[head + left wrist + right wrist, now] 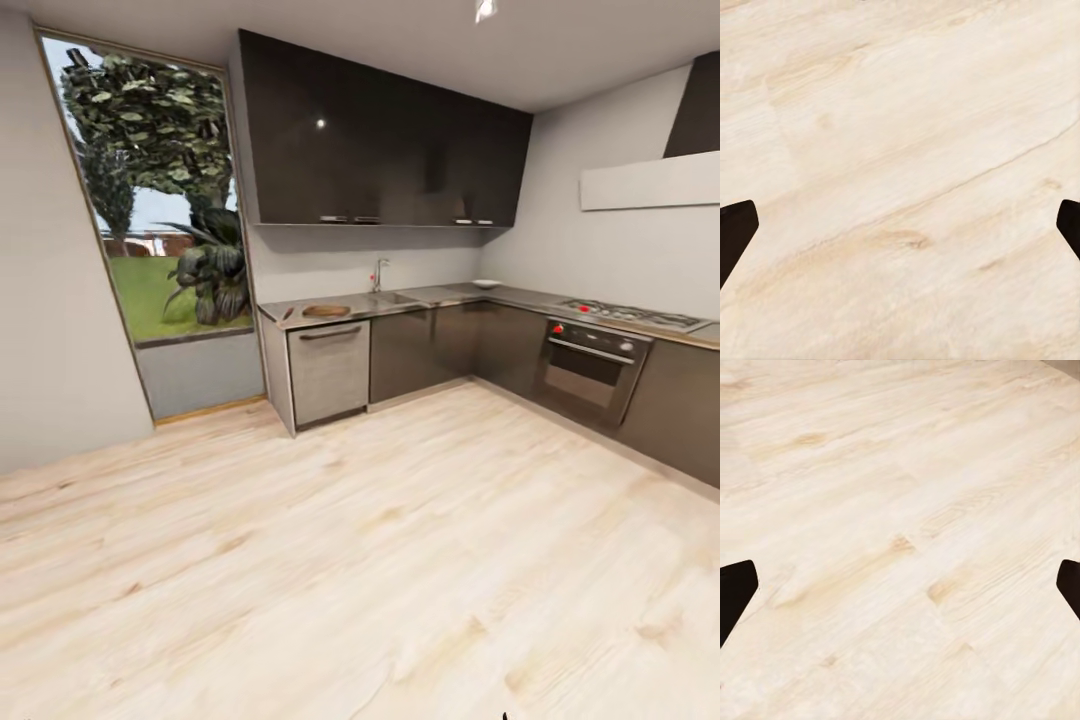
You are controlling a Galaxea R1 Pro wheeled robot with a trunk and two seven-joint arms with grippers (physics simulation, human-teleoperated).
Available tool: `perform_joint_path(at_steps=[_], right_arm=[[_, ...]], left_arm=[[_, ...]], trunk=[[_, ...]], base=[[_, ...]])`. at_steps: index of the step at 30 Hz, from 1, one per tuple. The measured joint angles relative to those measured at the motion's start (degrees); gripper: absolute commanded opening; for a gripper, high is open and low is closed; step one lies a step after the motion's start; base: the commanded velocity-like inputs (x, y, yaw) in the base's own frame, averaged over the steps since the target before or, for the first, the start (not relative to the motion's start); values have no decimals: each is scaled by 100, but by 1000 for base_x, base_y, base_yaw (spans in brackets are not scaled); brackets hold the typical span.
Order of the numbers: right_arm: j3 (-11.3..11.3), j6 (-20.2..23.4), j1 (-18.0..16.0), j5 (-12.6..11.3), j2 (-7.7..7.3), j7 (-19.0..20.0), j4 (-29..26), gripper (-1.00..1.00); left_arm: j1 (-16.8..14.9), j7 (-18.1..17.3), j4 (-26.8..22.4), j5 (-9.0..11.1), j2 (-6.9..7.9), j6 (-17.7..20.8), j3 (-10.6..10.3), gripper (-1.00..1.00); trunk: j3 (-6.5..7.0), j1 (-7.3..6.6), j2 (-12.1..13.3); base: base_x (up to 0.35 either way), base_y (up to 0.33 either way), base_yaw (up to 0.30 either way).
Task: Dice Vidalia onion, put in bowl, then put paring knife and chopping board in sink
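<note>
Both grippers, left (900, 225) and right (900, 585), hang spread and empty over wooden floor (330, 560); I am in transit. Chopping board (325, 311) and sink (395, 298) sit on the far countertop (445, 295), bowl (487, 284) beyond.

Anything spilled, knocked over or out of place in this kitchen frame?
Nothing stands out. The chopping board lies flat on the countertop left of the sink, the bowl sits upright farther right, and the floor shows no spill.

Wooden floor (330, 580): open, nothing standing between robot and cabinets.
Countertop (440, 296): carries chopping board (325, 311), faucet (379, 274) over sink (393, 298), bowl (487, 284); bare stretches between.
Upper cabinets (385, 140): overhang the countertop, limiting headroom.
</note>
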Motion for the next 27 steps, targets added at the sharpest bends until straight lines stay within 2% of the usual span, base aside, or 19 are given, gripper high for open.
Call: perform_joint_path(at_steps=[27], right_arm=[[25,-3,1,12,5,10,7,100]], left_arm=[[0,4,8,17,-32,9,5,100]], trunk=[[0,0,0]], base=[[315,-135,279]])
